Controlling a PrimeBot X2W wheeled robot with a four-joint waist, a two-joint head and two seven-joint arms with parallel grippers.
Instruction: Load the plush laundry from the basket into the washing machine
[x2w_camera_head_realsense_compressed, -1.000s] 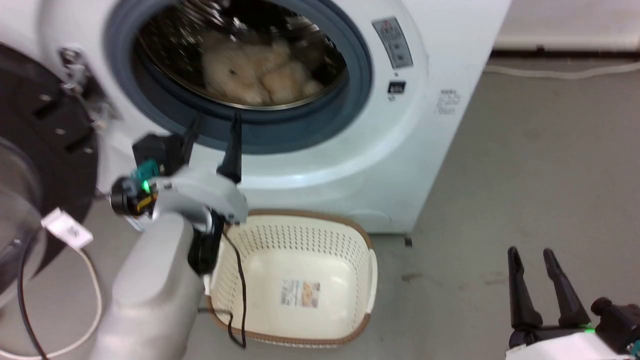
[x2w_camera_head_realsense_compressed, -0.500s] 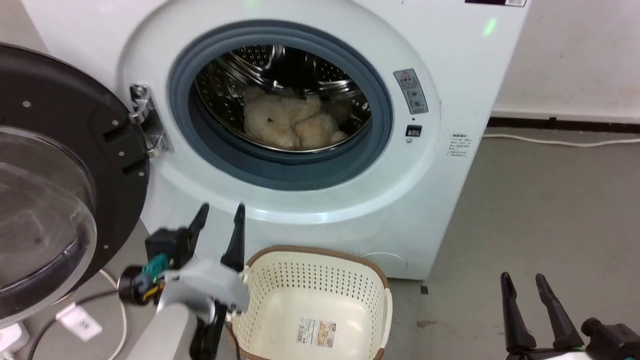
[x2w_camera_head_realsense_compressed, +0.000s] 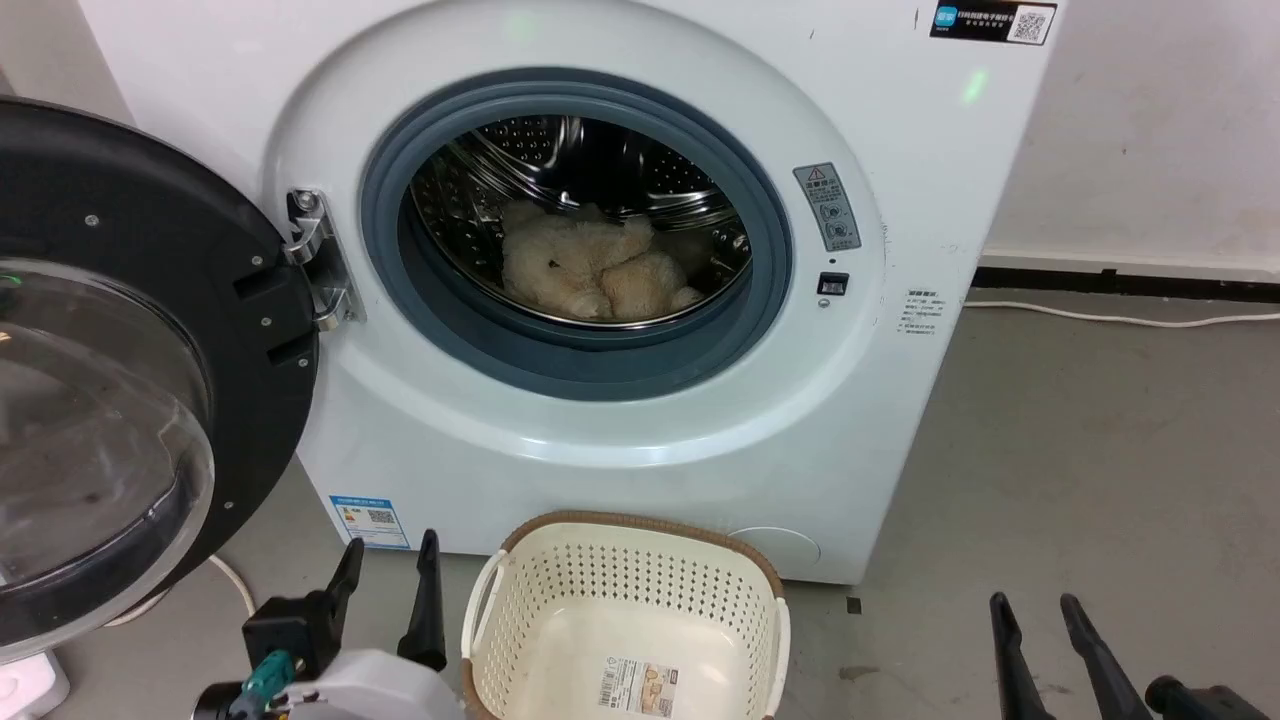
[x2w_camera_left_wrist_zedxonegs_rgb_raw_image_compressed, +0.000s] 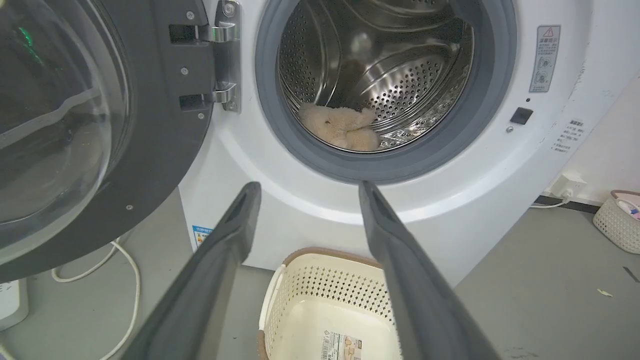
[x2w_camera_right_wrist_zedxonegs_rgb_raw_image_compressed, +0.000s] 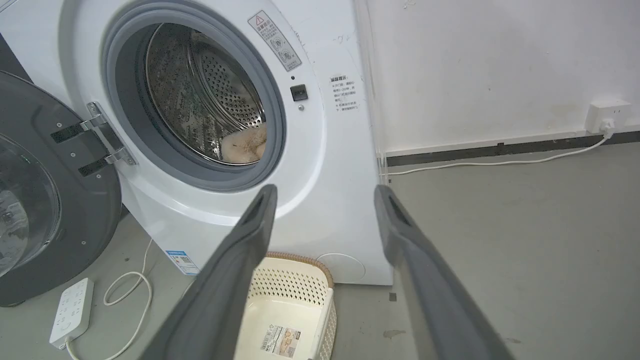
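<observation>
Left gripper (x2w_camera_head_realsense_compressed: 392, 545): the two long dark fingers stand apart with nothing between them. It sits at the lower left of the head view, just beside the left wall of the cream-white perforated plastic basket (x2w_camera_head_realsense_compressed: 625, 580) with the brown woven-look rim.

Right gripper (x2w_camera_head_realsense_compressed: 1033, 603): the fingers are likewise apart and empty, over the bare grey floor (x2w_camera_head_realsense_compressed: 1080, 450), well apart from the basket.

The basket stands on the floor directly before the large white front-loading washing machine (x2w_camera_head_realsense_compressed: 900, 420). A label sticker (x2w_camera_head_realsense_compressed: 640, 685) shows on the basket's bottom.

The fluffy cream-beige plush laundry (x2w_camera_head_realsense_compressed: 585, 268) lies at the bottom of the perforated steel drum (x2w_camera_head_realsense_compressed: 640, 180), behind the grey rubber ring (x2w_camera_head_realsense_compressed: 560, 375).

The black-rimmed clear-glass round door (x2w_camera_head_realsense_compressed: 150, 300) is swung open to the left on its metal hinge (x2w_camera_head_realsense_compressed: 320, 260). A white power strip (x2w_camera_right_wrist_zedxonegs_rgb_raw_image_compressed: 72, 312) lies on the floor near the door.
</observation>
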